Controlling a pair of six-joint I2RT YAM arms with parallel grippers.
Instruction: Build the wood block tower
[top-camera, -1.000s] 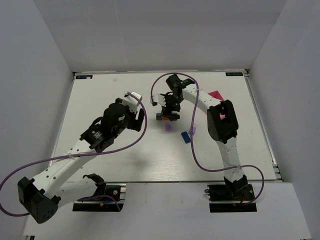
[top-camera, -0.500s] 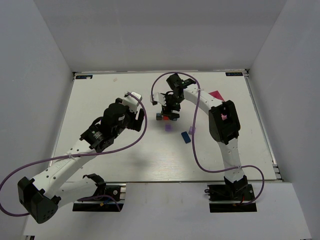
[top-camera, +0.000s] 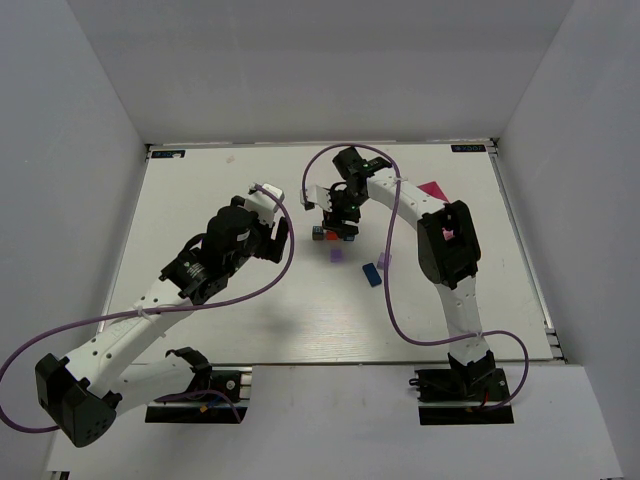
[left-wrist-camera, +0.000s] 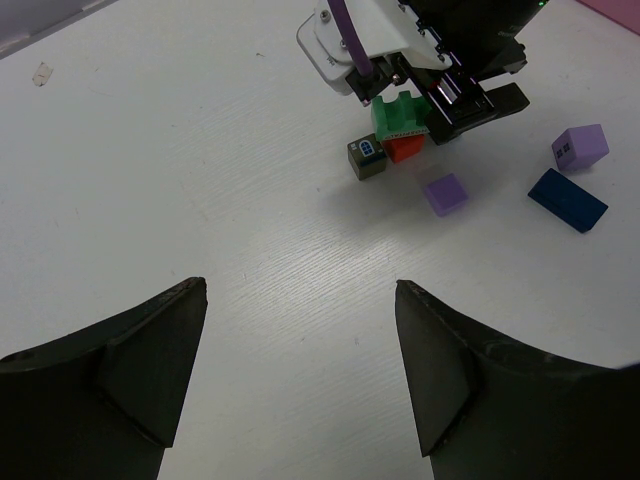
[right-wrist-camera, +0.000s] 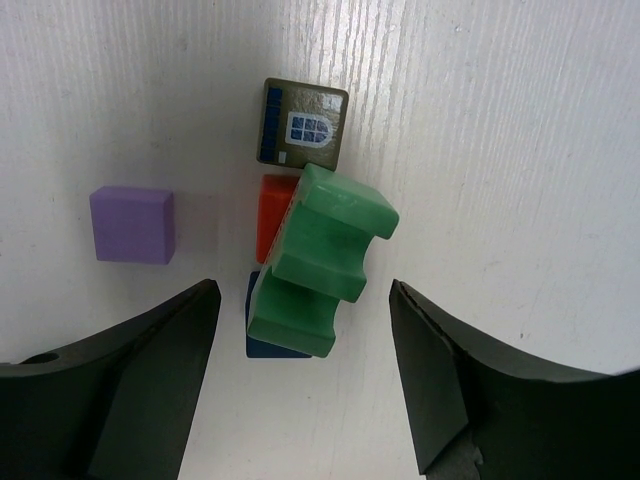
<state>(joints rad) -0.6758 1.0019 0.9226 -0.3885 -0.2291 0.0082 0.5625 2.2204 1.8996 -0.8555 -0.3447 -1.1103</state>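
Risks nudging crooked green block (right-wrist-camera: 325, 255) off red block (right-wrist-camera: 273, 215) and blue block (right-wrist-camera: 268, 348) while lifting wide-open right gripper (right-wrist-camera: 300, 295) away.

I am watching the right gripper (right-wrist-camera: 302, 285) easing up and back from the cluster of blocks (top-camera: 322, 233). Over the last second its black head is creeping a little toward the far side in the overhead view, and slightly more of the blocks beneath it is coming into sight. Its fingers are now standing spread on either side of the green block (right-wrist-camera: 325, 255), clear of it, and that piece is lying tilted across the red block (right-wrist-camera: 273, 215) and the blue block (right-wrist-camera: 262, 340). The elbow (top-camera: 447, 235) of the same arm is drifting a touch to the right with the pull-back.
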